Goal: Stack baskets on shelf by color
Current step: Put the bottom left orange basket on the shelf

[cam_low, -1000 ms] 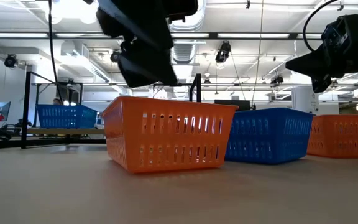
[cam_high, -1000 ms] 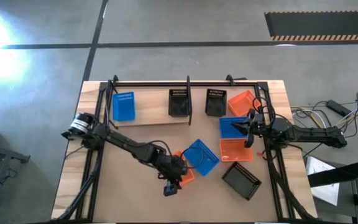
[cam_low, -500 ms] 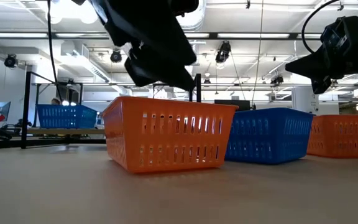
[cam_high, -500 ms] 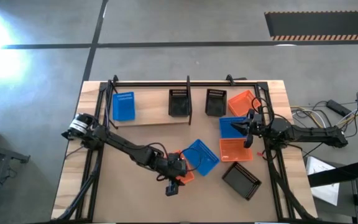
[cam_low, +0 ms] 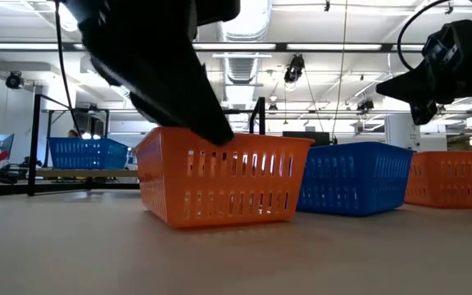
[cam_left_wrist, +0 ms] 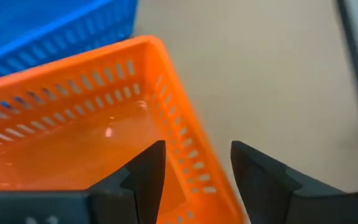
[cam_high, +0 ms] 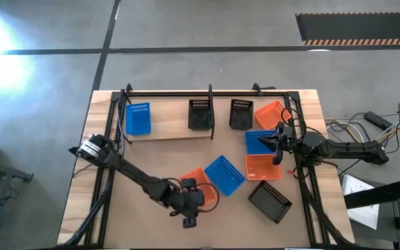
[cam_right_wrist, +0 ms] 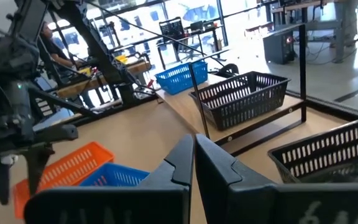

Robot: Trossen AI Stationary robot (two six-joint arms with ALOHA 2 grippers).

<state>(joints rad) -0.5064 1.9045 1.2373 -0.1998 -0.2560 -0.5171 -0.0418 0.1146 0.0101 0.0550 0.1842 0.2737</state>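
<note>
The left gripper hangs low over the near front part of the table, its two fingers spread and straddling one side wall of an orange basket. In the left wrist view one finger sits inside the basket and the other outside, with the slotted wall passing through the gap; nothing is pinched yet. This orange basket stands upright on the brown tabletop, just beside a tilted blue basket, and well apart from the shelf at the back.

The step in hand looks like grasping this basket by its wall. To do it well, the fingers should go deep enough that the pads catch the solid rim rather than only the thin slots, and close near the middle of the wall so the basket does not swing when lifted. A straight lift should keep it off the blue neighbour.

On the shelf stand one blue basket at the left end and two black baskets near the middle, so the orange one probably belongs in the free gap between the blue and black ones.

The right gripper waits above the right side of the table, over another blue basket, fingers pressed together and holding nothing. An orange basket and a black basket lie near it
</note>
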